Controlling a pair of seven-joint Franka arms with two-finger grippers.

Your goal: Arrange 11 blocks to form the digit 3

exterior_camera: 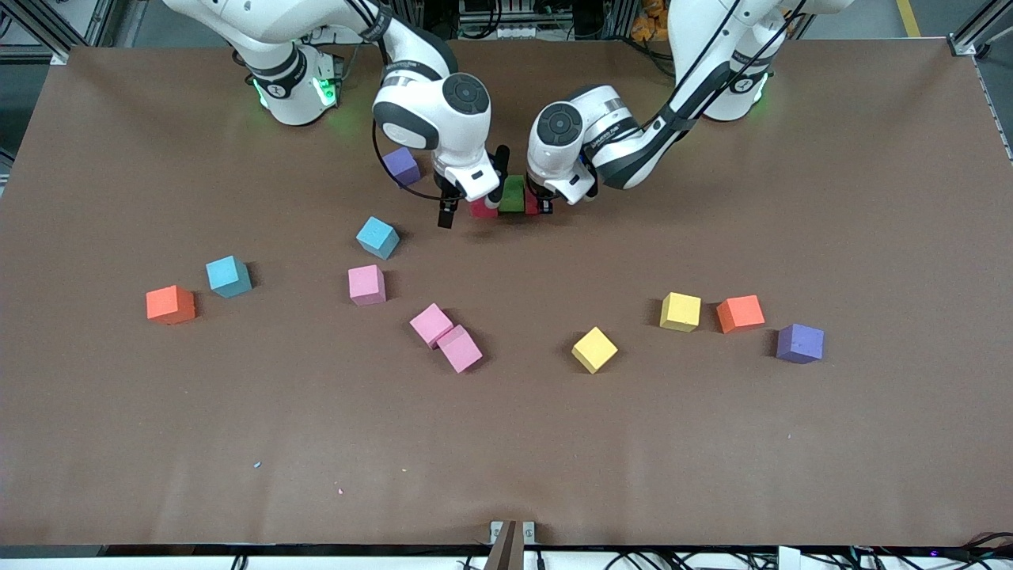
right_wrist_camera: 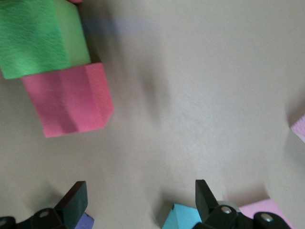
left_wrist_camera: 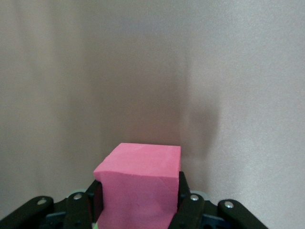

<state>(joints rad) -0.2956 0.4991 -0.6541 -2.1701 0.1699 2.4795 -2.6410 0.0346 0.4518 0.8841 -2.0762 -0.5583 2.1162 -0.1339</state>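
- Front view shows both arms bent low over the table [exterior_camera: 870, 198] near its middle, close to the robots' bases.
- The left gripper [exterior_camera: 541, 207] is squeezed tight on a red block [exterior_camera: 532, 203]. In the left wrist view that same red block [left_wrist_camera: 140, 183] sits between the two black fingers [left_wrist_camera: 188, 202], which press on its sides.
- A green block [exterior_camera: 514, 193] is just beside the held block, on the side toward the right arm's end of the table.
- Another red block [exterior_camera: 483, 209] touches the green block.
- The right gripper [exterior_camera: 471, 207] hangs over this second red block with its fingers spread wide and nothing in them. The right wrist view shows the green block [right_wrist_camera: 40, 36] touching the red one [right_wrist_camera: 69, 100].
- A purple block [exterior_camera: 402, 165] sits beside the right arm's wrist.
- Nearer the front camera lie two light blue blocks [exterior_camera: 377, 237], three pink blocks [exterior_camera: 366, 284], and an orange block [exterior_camera: 170, 305].
- Toward the left arm's end lie two yellow blocks [exterior_camera: 681, 311], a second orange block [exterior_camera: 740, 313] and a second purple block [exterior_camera: 800, 343].
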